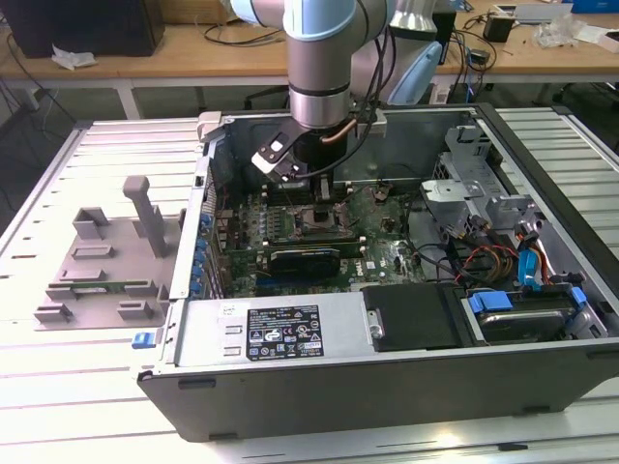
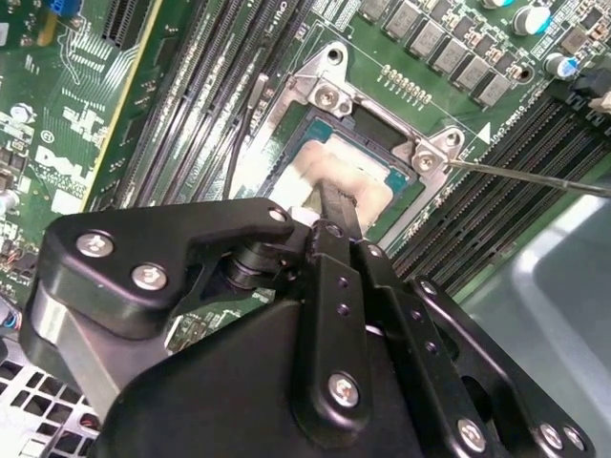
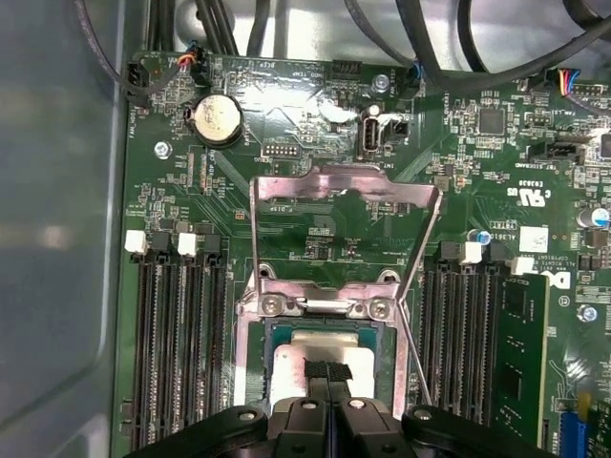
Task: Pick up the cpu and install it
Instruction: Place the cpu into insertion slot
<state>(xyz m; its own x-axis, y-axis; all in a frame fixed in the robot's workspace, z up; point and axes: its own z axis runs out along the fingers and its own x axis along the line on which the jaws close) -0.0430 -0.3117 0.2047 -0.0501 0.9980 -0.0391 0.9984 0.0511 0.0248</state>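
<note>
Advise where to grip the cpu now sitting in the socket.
Two opposite edges of the cpu, from straight above: it lies flat, recessed in the socket, with the load plate swung open. A side approach looks blocked.

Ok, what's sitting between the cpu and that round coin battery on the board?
In the first wrist view, the socket's metal retention frame, swung open, lies between the cpu and the coin battery; bare green board shows through it.

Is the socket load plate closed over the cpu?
No. In the first wrist view the load plate stands swung open, clear of the cpu, whose metal top is uncovered.
</note>
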